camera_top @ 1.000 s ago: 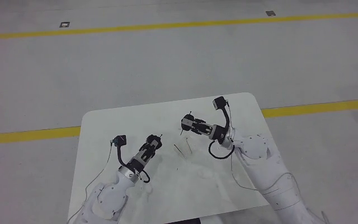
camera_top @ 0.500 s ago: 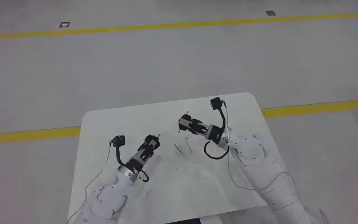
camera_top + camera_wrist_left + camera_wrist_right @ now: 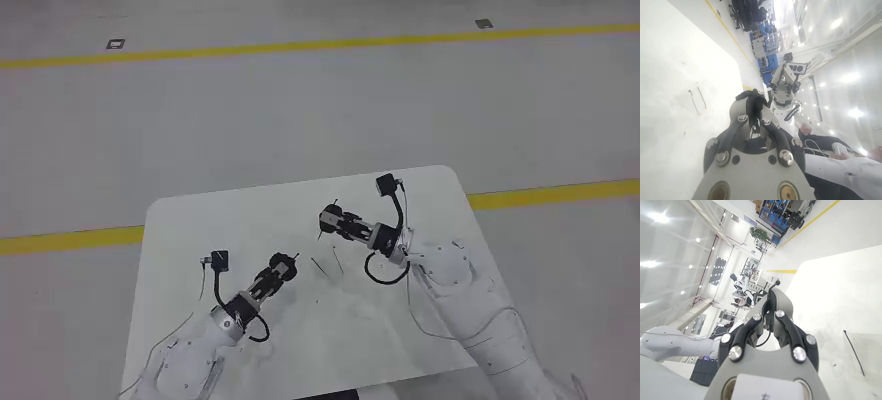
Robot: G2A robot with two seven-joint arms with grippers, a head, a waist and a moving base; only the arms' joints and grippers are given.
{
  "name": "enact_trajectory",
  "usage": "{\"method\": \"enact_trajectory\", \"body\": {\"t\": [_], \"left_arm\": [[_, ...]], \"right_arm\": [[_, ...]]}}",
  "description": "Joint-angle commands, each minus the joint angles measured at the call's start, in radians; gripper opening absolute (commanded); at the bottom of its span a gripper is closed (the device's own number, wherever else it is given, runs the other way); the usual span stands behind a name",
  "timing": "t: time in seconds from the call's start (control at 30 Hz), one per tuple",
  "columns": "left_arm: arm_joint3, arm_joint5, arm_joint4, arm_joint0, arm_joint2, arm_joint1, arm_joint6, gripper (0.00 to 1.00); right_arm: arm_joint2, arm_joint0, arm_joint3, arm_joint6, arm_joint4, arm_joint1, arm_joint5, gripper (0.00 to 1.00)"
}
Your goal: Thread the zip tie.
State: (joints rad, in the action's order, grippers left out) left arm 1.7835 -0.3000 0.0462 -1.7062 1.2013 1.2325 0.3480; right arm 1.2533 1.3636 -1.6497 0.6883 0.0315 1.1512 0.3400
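Two black zip ties lie loose on the white table [image 3: 210, 225], one [image 3: 320, 268] beside the other [image 3: 337, 262]; they are also in the left wrist view [image 3: 693, 102] [image 3: 702, 97]. My left gripper [image 3: 284, 262] [image 3: 753, 95] hangs just left of them, shut, with a short black end poking out of its tips. My right gripper [image 3: 329, 216] [image 3: 770, 294] is above the table behind the loose ties, shut on another zip tie whose head [image 3: 777, 282] sticks out past the fingertips. One loose tie [image 3: 854, 351] shows in the right wrist view.
The table's rounded far right corner [image 3: 450, 175] lies behind the right arm. Bare tabletop spreads to the left and toward the near edge [image 3: 300, 385]. A few tiny dark specks [image 3: 684, 133] dot the surface.
My left gripper has shifted right and toward the near edge, closer to the loose ties. The right gripper drifted slightly left early on, then held still.
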Motion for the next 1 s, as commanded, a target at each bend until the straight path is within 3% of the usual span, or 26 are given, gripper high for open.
{"method": "enact_trajectory", "body": {"t": [0.0,0.2,0.37,0.6,0.73,0.97], "left_arm": [[0.007,-0.008,-0.007,-0.004,0.001,-0.002,0.007,0.0],[0.016,-0.011,-0.008,0.002,0.003,-0.007,0.026,0.0],[0.016,-0.011,-0.008,0.002,0.003,-0.007,0.026,0.0],[0.016,-0.011,-0.008,0.002,0.003,-0.007,0.026,0.0],[0.016,-0.011,-0.008,0.002,0.003,-0.007,0.026,0.0],[0.016,-0.011,-0.008,0.002,0.003,-0.007,0.026,0.0]], "right_arm": [[0.0,0.0,0.0,0.0,0.0,0.0,0.0,0.0],[0.0,0.0,-0.007,-0.007,-0.008,0.0,0.0,0.0],[-0.021,0.008,-0.108,-0.061,-0.227,-0.008,0.0,0.0],[-0.074,0.015,-0.139,-0.137,-0.323,-0.024,0.0,0.0],[-0.103,0.02,-0.159,-0.15,-0.318,-0.041,0.0,0.0],[-0.103,0.02,-0.159,-0.15,-0.318,-0.041,0.0,0.0]]}}
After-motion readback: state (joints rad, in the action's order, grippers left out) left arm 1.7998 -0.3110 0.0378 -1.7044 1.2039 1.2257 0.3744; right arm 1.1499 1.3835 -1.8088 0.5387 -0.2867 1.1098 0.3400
